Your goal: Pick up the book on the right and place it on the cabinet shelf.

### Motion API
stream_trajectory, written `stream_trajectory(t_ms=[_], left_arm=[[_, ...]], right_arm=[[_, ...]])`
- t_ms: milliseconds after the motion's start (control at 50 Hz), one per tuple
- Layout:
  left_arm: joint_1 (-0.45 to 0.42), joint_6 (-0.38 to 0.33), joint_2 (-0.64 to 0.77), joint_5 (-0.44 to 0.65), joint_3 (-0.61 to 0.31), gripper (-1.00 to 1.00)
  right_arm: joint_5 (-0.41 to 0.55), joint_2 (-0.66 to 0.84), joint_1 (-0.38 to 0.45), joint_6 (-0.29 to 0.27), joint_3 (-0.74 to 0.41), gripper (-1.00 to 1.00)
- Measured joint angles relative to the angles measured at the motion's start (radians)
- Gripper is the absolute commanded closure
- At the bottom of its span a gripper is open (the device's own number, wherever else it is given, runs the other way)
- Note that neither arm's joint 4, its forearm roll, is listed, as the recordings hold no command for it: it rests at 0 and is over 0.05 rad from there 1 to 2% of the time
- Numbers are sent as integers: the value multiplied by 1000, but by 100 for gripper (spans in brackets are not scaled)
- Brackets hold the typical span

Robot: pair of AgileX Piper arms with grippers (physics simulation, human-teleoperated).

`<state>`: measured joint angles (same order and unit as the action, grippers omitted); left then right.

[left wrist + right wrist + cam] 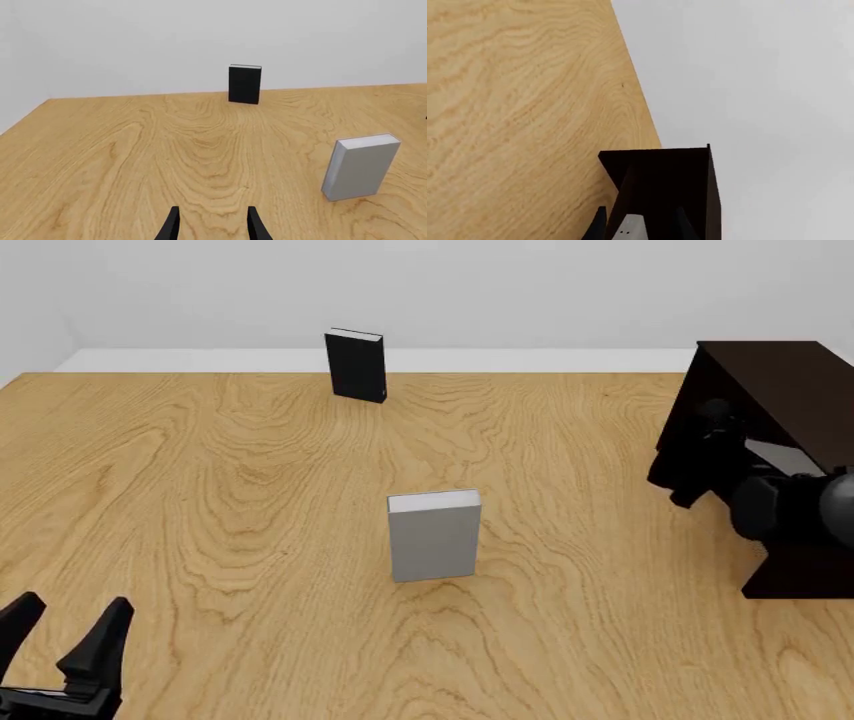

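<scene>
The right gripper [727, 455] is pinched on a whitish book [774, 455], right at the dark cabinet [787, 380] at three o'clock on the table [200, 490]. If it lets go crooked, the book may slip off the shelf. The left gripper [60, 635] sits spread apart at seven o'clock.

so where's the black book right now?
Front view: the black book stands upright at the table's far edge, left of centre, well behind the grey book.
</scene>
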<state>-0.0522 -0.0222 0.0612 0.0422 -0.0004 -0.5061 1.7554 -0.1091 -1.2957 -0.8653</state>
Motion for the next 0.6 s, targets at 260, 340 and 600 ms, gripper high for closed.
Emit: stream_trajectory(t_ms=[260, 340, 600], left_arm=[[-1, -1, 3, -12, 0, -100], [-3, -2, 4, -17, 0, -100], [-11, -8, 1, -26, -1, -100]], right_arm=[[39, -91, 47, 51, 16, -100], [54, -132, 63, 72, 31, -100], [138, -310, 115, 137, 74, -100]])
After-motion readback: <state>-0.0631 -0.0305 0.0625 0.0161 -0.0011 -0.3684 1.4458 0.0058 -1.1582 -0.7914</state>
